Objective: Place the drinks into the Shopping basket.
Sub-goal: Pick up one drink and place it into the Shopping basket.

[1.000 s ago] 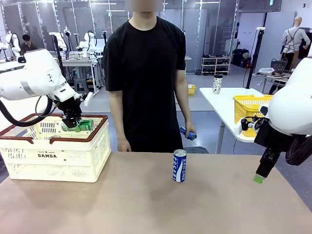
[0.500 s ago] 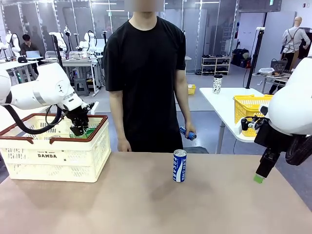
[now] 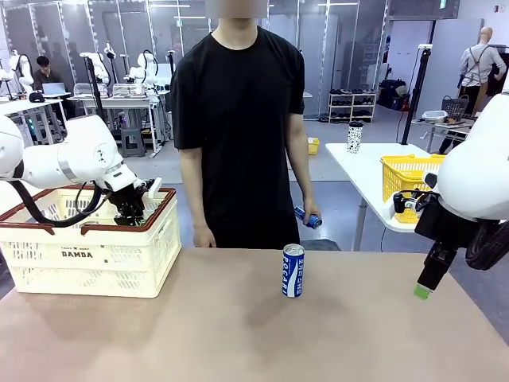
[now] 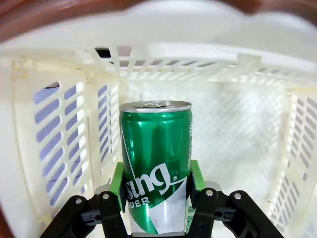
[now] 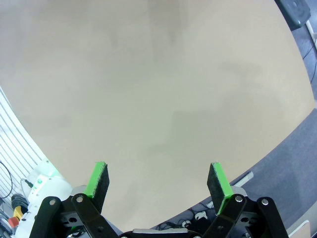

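The green can (image 4: 156,163) sits between the green pads of my left gripper (image 4: 156,187), which is shut on it, inside the cream Shopping basket (image 4: 64,129). From the front, my left gripper (image 3: 131,213) is dipped below the dark red rim of the Shopping basket (image 3: 87,227) at the table's left. A blue-and-white can (image 3: 293,270) stands upright mid-table. The person's hand holds another blue can (image 3: 308,217) at hip height. At the table's right edge my right gripper (image 3: 424,286) hangs open, and between its fingers (image 5: 157,181) there is just bare table (image 5: 148,74).
The person (image 3: 238,119) stands at the far side, behind the standing can. A yellow basket (image 3: 406,171) and a speckled cup (image 3: 355,137) rest on a white side table at the back right.
My left gripper has come down with the green can from above the basket's rim to inside the basket. The right arm and the standing can have not moved.
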`<action>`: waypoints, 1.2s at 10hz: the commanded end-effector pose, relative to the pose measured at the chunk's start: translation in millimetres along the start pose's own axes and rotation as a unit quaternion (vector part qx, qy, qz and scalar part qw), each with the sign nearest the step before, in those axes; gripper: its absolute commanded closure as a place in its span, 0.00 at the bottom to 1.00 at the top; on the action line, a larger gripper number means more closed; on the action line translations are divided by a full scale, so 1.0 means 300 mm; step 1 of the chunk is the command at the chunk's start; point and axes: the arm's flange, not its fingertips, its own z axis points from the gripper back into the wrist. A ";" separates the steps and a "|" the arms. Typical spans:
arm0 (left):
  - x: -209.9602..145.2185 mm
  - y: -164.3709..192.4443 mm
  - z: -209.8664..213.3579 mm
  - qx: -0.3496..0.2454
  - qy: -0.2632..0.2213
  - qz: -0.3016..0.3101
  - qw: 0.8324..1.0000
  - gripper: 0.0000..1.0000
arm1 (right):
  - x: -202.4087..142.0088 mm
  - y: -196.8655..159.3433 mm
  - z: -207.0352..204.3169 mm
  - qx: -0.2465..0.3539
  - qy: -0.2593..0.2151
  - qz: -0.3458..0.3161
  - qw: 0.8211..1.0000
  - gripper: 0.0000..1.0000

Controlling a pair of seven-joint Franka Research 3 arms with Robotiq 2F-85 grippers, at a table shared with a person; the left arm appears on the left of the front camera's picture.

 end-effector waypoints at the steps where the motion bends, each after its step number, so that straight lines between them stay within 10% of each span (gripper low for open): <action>1: -0.025 0.007 -0.018 0.005 -0.004 0.002 1.000 0.42 | -0.005 -0.001 0.000 0.000 0.000 -0.001 1.000 0.00; 11: -0.034 0.011 -0.169 -0.040 -0.007 -0.027 0.999 0.42 | -0.005 -0.001 0.000 0.000 0.000 -0.001 1.000 0.00; 12: -0.036 0.003 -0.163 -0.043 -0.008 -0.026 0.999 0.29 | -0.005 -0.001 0.000 0.000 0.000 -0.001 1.000 0.00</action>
